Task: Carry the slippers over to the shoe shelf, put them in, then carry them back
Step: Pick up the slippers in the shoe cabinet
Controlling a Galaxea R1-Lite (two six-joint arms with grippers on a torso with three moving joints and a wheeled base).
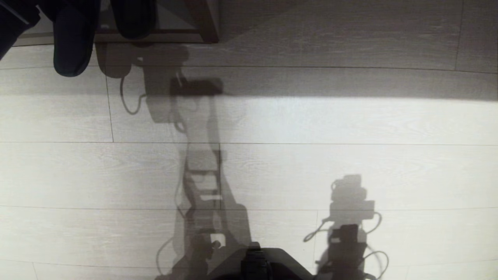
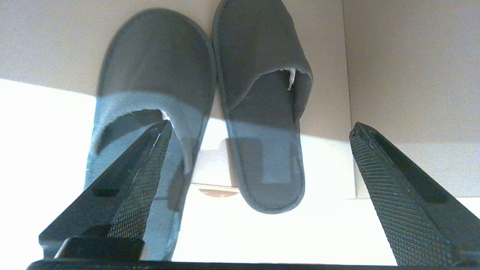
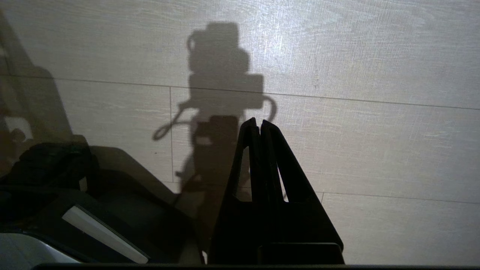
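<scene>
Two dark slippers (image 2: 153, 63) (image 2: 262, 56) lie side by side, toes pointing into the shoe shelf (image 2: 405, 67) and heels hanging over the edge of its pale base. In the head view the slippers (image 1: 74, 42) (image 1: 134, 17) show at the top left, with the shoe shelf's base strip (image 1: 171, 37) and its dark brown post behind them. My left gripper (image 2: 260, 125) is open wide just behind the heels. One finger (image 2: 146, 168) stands in front of one slipper and the other slipper lies between the fingers, untouched. My right gripper (image 3: 258, 122) is shut over bare floor, holding nothing.
Pale wood-plank floor (image 1: 311, 163) stretches in front of the shelf, half in shadow and crossed by the arms' shadows. My own dark base (image 1: 256, 264) sits at the near edge and also shows beside the right gripper (image 3: 75, 195). My left arm (image 1: 11, 23) enters at the top left corner.
</scene>
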